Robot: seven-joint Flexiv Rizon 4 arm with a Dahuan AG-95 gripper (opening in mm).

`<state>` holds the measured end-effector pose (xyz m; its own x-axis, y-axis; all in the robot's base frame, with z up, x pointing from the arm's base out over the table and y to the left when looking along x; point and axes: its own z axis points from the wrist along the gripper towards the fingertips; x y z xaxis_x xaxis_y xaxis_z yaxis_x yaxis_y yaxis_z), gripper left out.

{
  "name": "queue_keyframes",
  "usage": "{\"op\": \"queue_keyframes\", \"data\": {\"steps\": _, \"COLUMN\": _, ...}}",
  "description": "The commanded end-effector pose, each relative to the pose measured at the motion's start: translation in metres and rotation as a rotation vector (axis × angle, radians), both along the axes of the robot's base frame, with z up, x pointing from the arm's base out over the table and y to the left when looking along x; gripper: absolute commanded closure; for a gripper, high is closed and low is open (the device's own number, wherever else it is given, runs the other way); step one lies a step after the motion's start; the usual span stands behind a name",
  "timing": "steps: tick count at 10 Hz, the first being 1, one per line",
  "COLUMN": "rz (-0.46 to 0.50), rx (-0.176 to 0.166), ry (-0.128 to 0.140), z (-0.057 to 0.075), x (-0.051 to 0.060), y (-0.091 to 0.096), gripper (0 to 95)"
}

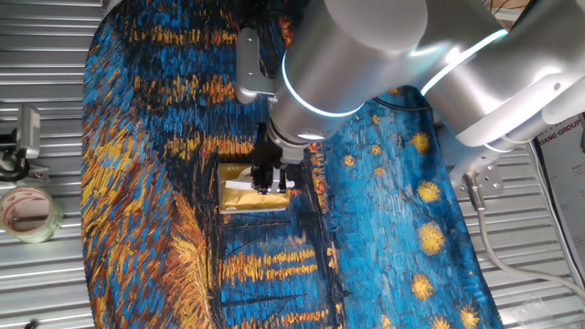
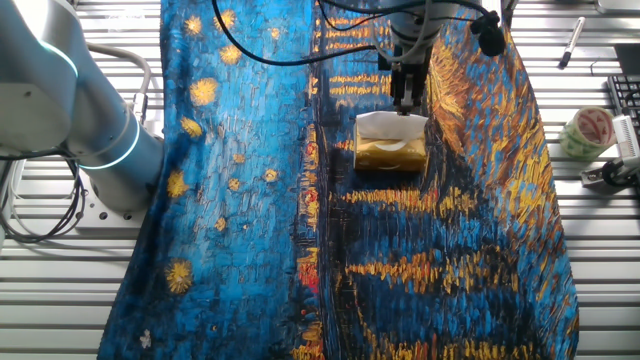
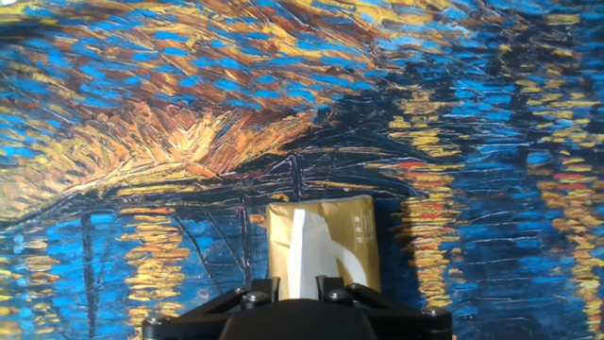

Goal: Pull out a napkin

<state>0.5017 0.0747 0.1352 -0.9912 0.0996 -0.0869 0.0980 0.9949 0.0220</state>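
Note:
The shiny gold tissue box (image 1: 239, 196) lies on the painted cloth near the table's middle; it also shows in the other fixed view (image 2: 392, 153) and the hand view (image 3: 347, 244). The white napkin (image 2: 380, 124) rises from the box's slot as a creased sheet. In the hand view the napkin (image 3: 299, 247) runs as a white strip up into the gap between the two black fingers (image 3: 261, 289). My gripper (image 1: 271, 183) stands right above the box, pointing down, and looks shut on the napkin's top edge; it also shows in the other fixed view (image 2: 405, 103).
A blue and gold painted cloth (image 1: 384, 210) covers the table. A roll of tape (image 1: 27, 212) lies off the cloth on the metal slats, also in the other fixed view (image 2: 588, 132). A pen (image 2: 570, 42) lies at the far edge. Cables hang near the arm.

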Motion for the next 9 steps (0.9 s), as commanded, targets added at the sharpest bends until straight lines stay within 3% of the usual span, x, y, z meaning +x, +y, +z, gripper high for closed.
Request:
{"op": "queue_keyframes", "data": {"steps": 1, "rz": 0.002, "rx": 0.001, "ry": -0.005, "z": -0.005, "x": -0.001, "y": 0.0, "gripper": 76.0}}
{"op": "queue_keyframes", "data": {"steps": 5, "rz": 0.002, "rx": 0.005, "ry": -0.033, "z": -0.019, "x": -0.001, "y": 0.002, "gripper": 76.0}}
{"op": "queue_keyframes", "data": {"steps": 9, "rz": -0.001, "rx": 0.008, "ry": -0.031, "z": -0.025, "x": -0.001, "y": 0.002, "gripper": 76.0}}
